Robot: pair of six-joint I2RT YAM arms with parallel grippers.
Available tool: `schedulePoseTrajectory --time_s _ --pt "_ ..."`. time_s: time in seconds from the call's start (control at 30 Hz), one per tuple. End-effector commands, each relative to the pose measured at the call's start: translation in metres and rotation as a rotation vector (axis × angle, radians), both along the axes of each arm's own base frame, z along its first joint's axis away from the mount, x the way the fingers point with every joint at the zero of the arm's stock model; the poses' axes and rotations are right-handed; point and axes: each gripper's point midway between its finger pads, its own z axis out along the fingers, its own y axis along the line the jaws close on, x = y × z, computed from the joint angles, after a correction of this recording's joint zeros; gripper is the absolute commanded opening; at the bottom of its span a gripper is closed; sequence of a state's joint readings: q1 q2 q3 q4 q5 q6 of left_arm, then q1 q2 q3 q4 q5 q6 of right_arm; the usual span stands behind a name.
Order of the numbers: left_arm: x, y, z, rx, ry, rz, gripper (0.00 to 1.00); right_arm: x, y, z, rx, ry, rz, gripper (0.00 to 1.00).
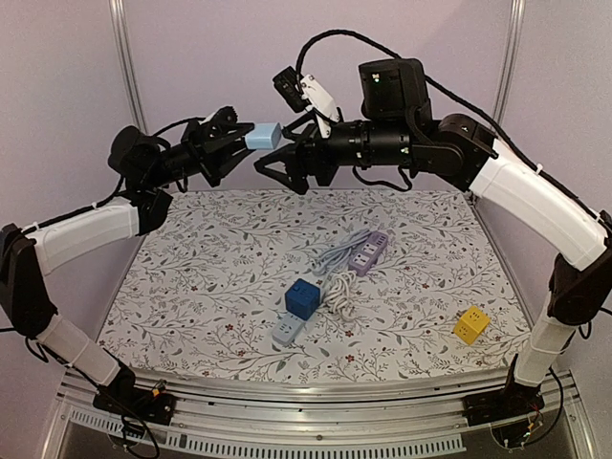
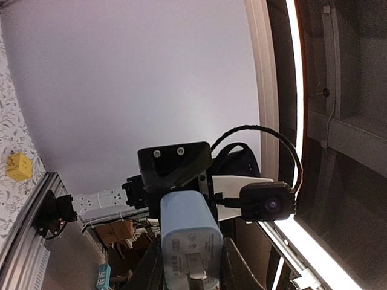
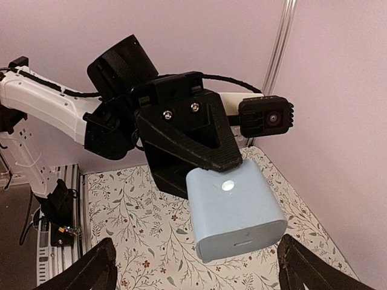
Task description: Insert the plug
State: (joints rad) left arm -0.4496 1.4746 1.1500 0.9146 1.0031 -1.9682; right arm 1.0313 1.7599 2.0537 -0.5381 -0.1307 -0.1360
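The plug (image 1: pixel 262 137) is a light blue block, held high above the table at the back. My left gripper (image 1: pixel 251 142) is shut on it. In the left wrist view the plug (image 2: pixel 190 238) sits between my dark fingers (image 2: pixel 239 266) with its folded metal prongs facing the camera. My right gripper (image 1: pixel 277 158) faces it from the right, open. In the right wrist view the plug (image 3: pixel 236 211) hangs just ahead of my right gripper (image 3: pixel 196 263), whose two fingertips (image 3: pixel 91 266) stand wide on either side without touching it.
On the flowered cloth (image 1: pixel 210 258) lie a purple power strip (image 1: pixel 368 253), a pale blue-grey power strip (image 1: pixel 287 330), a dark blue socket cube (image 1: pixel 302 297) and a coiled white cable (image 1: pixel 335 282). A yellow cube (image 1: pixel 471 325) sits at the right.
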Motion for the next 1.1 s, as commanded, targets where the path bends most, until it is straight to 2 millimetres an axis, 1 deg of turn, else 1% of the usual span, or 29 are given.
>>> schedulePoseTrajectory --time_s 0.0,0.2,0.37,0.53,0.67,0.8,0.97,1.07 --pt "-0.010 0.015 0.025 -0.132 -0.014 -0.007 0.00 -0.010 -0.003 0.031 0.093 -0.049 0.051 0.90" --pt "-0.014 0.008 0.020 -0.111 -0.005 -0.038 0.00 -0.008 -0.001 0.028 0.097 -0.030 0.057 0.85" --pt "-0.023 0.000 0.016 -0.082 0.004 -0.080 0.00 -0.005 -0.003 0.022 0.067 -0.039 0.038 0.86" --pt "-0.031 -0.005 0.012 -0.066 0.019 -0.112 0.00 -0.004 -0.008 0.021 0.050 -0.062 0.020 0.86" --pt "-0.035 -0.010 0.011 -0.062 0.025 -0.133 0.00 -0.009 -0.006 0.018 0.039 -0.057 0.050 0.80" --pt "-0.036 -0.015 0.003 -0.046 0.059 -0.149 0.00 -0.010 -0.006 0.018 0.036 -0.062 0.061 0.75" --pt "-0.036 -0.016 -0.001 -0.046 0.076 -0.144 0.00 -0.012 -0.007 0.019 0.037 -0.060 0.066 0.66" --pt "-0.035 -0.017 -0.002 -0.042 0.079 -0.143 0.00 -0.010 -0.007 0.017 0.033 -0.050 0.059 0.65"
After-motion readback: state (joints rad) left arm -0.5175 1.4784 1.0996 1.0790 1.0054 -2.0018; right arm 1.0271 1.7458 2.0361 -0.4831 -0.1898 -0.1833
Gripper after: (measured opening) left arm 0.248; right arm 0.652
